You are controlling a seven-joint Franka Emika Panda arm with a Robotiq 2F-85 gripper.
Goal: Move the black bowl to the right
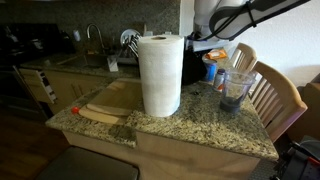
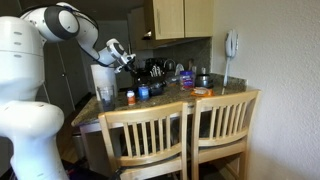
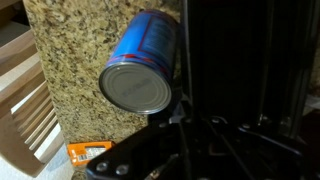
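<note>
Your gripper [image 2: 126, 56] hangs over the counter [image 1: 200, 125], and its jaws are nearly shut | black bowl [image 1: 196, 66] sits just right of the towel roll [image 1: 160, 75], farther back than the tumbler [image 1: 235, 90] | wrist view shows a blue can [image 3: 140, 70]

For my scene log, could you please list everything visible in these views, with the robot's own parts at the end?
paper towel roll: one, white, upright mid-counter.
black bowl: one, black, partly hidden behind the roll.
glass tumbler: one, clear, near the chair-side edge.
blue can: one, blue with silver end, on the granite.
cutting boards: two, wooden, beside the roll.
chairs: two, wooden, at the counter.
counter: one, speckled granite.
wall phone: one, white, on the wall.
arm: one, white, reaching over the counter.
hand: one, black, above the counter; nearly shut.
</note>
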